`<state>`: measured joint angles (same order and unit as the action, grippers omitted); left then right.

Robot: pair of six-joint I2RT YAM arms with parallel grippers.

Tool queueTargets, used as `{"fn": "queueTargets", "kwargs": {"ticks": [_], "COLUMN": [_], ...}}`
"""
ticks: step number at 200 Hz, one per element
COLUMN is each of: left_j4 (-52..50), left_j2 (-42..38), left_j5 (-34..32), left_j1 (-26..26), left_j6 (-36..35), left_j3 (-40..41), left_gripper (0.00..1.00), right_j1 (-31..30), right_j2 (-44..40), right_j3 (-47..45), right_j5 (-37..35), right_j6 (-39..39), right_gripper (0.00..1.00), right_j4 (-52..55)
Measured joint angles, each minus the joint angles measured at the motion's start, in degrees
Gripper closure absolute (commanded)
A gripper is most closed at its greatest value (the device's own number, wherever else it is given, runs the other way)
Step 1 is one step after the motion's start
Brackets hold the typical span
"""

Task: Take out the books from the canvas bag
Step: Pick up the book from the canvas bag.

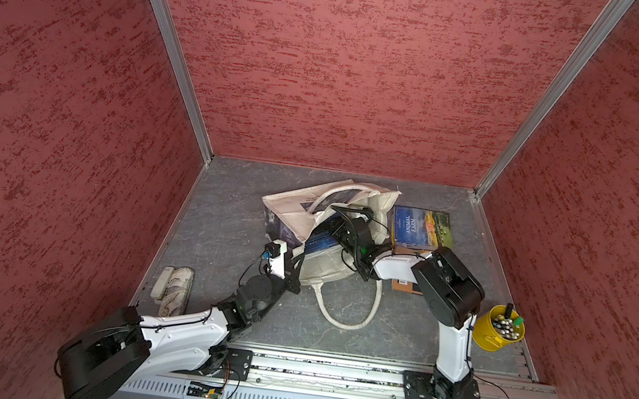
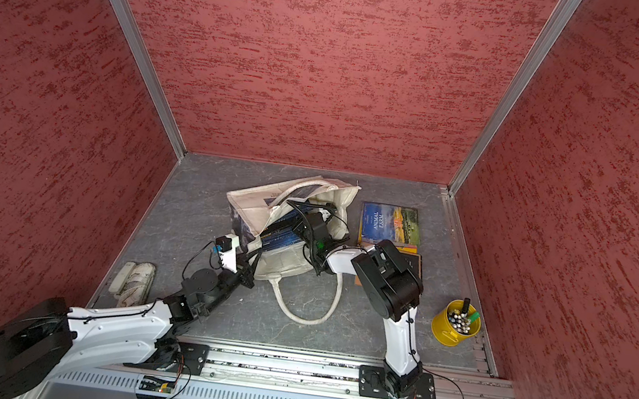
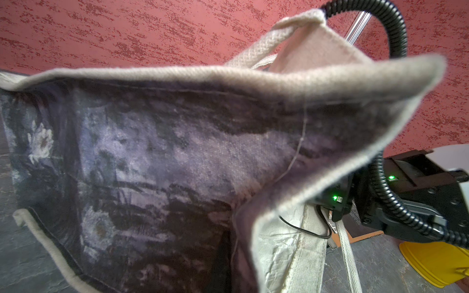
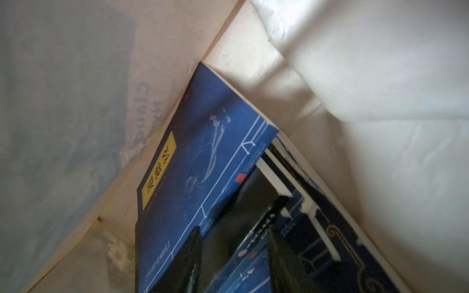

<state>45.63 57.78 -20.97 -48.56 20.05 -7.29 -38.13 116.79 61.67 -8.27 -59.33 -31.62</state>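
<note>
I'm losing left gripper (image 1: 294, 277) tips behind cloth (pinching canvas bag (image 1: 291, 210) rim, centre-left). Right gripper (image 4: 236, 228) reaching inside, fingers standing apart, straddling books (image 4: 203, 152), contact unclear.

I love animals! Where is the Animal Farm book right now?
In both top views, the Animal Farm book lies flat outside the canvas bag, just to its right, beyond the right arm and its elbow.

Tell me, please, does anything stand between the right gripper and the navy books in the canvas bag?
Nothing visible does. In the right wrist view the right gripper is inside the canvas bag, fingers right beside the navy books.
</note>
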Motion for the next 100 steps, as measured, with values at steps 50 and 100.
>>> {"fn": "queueTargets", "kwargs": {"ticks": [50,100], "left_j4": [0.37,0.68], "left_j2": [0.76,1.14], "left_j5": [0.09,0.13], "left_j1": [0.00,0.00], "left_j6": [0.00,0.00], "left_j3": [-0.35,-0.55], "left_gripper": [1.00,1.00], "right_j1": [0.09,-0.04], "right_j2": [0.87,0.87], "right_j3": [0.52,0.52], "right_j5": [0.83,4.00], "right_j6": [1.88,1.22], "right_gripper": [0.60,0.59], "right_j4": [-1.68,-3.52]}}
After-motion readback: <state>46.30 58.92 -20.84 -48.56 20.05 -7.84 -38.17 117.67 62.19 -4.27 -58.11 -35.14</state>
